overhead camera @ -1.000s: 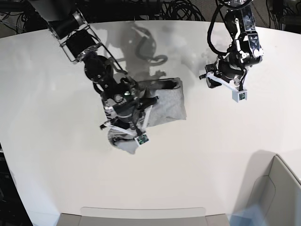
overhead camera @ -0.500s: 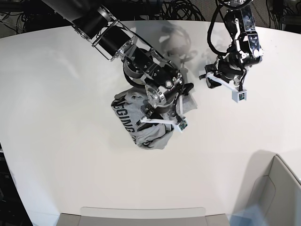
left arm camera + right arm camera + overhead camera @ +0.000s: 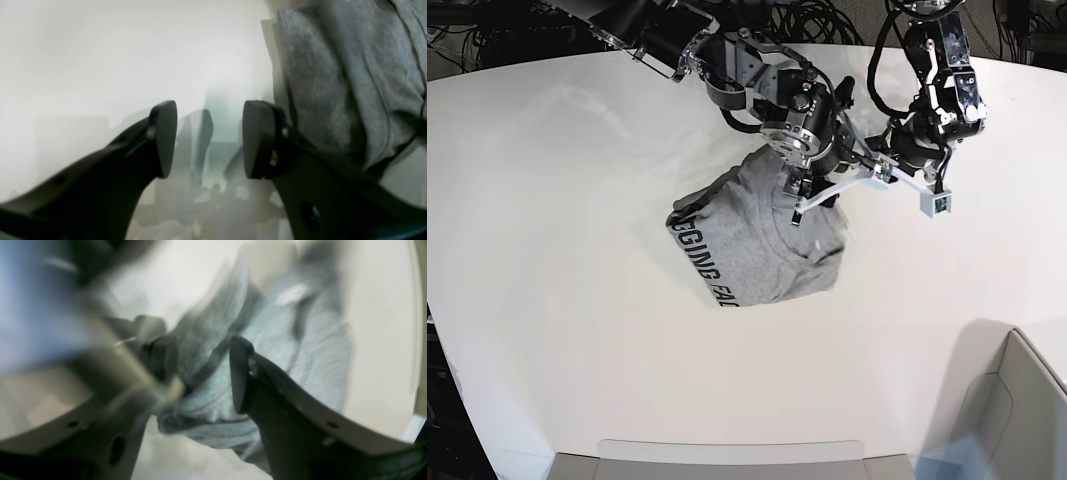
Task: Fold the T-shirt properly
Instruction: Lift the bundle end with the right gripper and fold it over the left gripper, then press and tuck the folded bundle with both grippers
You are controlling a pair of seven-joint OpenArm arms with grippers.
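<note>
The light grey T-shirt (image 3: 762, 245) lies bunched on the white table (image 3: 547, 200), with black lettering along its lower-left edge. My right gripper (image 3: 795, 188) is at the shirt's upper right, where the cloth rises in a peak. In the blurred right wrist view it (image 3: 203, 368) is part open over a thick fold of the T-shirt (image 3: 300, 350). My left gripper (image 3: 887, 162) hovers just right of the shirt. In the left wrist view it (image 3: 208, 138) is open and empty over bare table, with the T-shirt (image 3: 333, 83) just to the right of its right finger.
The two arms are close together and overlap above the shirt's upper right corner. A grey bin (image 3: 1017, 400) stands at the lower right. A grey panel (image 3: 727, 455) runs along the front edge. Black cables (image 3: 807, 20) lie behind the table.
My right gripper has swept from the shirt's lower left to its upper right, carrying cloth with it. The shirt has opened out and its lettering now shows. The left arm has not moved.
</note>
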